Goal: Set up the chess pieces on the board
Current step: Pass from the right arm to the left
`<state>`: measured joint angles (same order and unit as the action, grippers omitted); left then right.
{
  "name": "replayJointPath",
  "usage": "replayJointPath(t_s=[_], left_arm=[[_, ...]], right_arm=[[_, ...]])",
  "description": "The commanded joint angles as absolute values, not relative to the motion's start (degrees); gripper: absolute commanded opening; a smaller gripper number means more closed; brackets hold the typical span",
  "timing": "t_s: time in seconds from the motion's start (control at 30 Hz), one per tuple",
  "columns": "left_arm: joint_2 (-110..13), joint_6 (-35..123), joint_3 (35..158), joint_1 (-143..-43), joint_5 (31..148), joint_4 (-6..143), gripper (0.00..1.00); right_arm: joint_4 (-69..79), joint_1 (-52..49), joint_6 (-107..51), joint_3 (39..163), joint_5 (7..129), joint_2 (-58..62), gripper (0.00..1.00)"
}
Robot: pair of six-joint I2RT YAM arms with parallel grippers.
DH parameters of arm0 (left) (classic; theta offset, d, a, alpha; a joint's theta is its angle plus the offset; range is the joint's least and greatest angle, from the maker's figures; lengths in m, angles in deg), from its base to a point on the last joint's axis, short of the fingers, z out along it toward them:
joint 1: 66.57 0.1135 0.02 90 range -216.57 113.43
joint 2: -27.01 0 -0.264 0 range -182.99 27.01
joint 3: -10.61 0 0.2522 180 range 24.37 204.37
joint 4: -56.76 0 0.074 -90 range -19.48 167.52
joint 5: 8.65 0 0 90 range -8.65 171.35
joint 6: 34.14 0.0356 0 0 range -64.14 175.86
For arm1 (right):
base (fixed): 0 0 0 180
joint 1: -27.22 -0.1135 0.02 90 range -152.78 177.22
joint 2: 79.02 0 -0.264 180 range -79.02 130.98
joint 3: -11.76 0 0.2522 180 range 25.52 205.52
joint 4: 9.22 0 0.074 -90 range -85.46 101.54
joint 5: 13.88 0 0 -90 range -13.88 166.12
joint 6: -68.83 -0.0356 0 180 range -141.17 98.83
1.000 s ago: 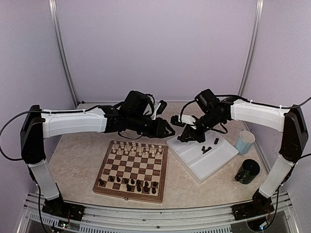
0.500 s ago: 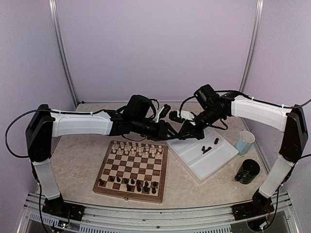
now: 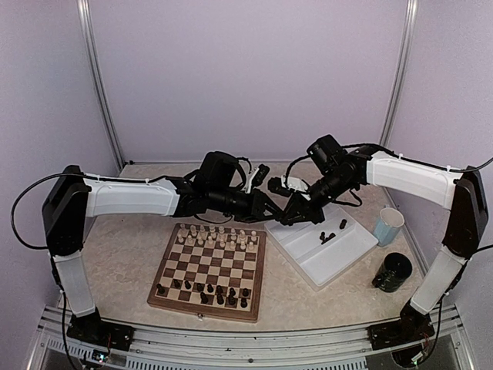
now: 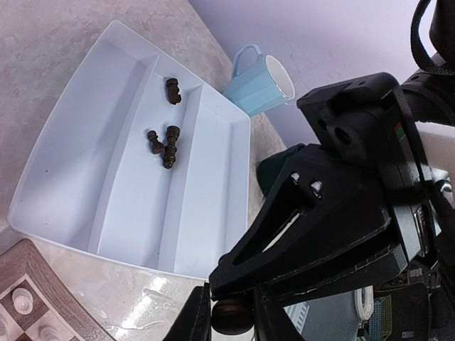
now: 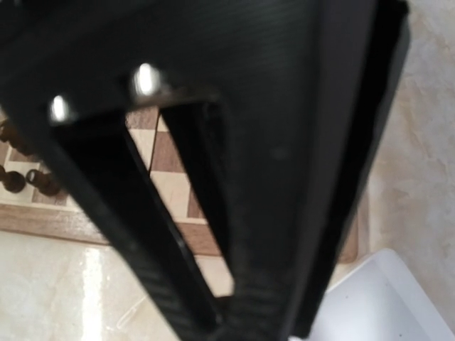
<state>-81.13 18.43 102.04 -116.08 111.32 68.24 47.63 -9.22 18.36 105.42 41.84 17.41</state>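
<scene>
My left gripper (image 4: 231, 324) is stretched out to the 1 o'clock side of the board (image 3: 202, 314). It meets the right gripper (image 4: 222, 278) nose to nose in the air above the left side of the white tray (image 3: 343, 260). On the left wrist camera I see a dark chess piece (image 4: 231, 315) hanging at the tips of the right gripper's closed fingers. My left fingers (image 4: 197, 321) are drawn in narrow on either side of it and look to be touching it. The right wrist camera is mostly filled by black gripper body, so it gives me no more. On the board, the cream pieces (image 3: 216, 235) fill the far rows at 12 o'clock. The other dark pieces (image 3: 204, 291) stand unevenly along the near rows at 6 o'clock. The tray lies at 3 o'clock of the board, turned at an angle. Three more dark pieces (image 4: 165, 145) lie toppled in its middle compartment, two of them touching. A light blue cup (image 3: 387, 225) stands at 3 o'clock of the tray, with a dark cup (image 3: 393, 271) nearer me.
</scene>
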Motion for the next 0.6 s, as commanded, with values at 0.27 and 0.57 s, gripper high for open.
replayJointPath(t_s=[0.27,0.57], left_arm=[[-82.32,17.72,101.37,-115.70,112.56,66.59,0.25],[-82.80,16.94,101.77,-115.63,113.80,65.41,0.13]], right_arm=[[46.11,-9.87,16.10,107.00,42.49,17.11,0.00],[44.85,-9.86,14.75,107.44,43.82,17.56,0.00]])
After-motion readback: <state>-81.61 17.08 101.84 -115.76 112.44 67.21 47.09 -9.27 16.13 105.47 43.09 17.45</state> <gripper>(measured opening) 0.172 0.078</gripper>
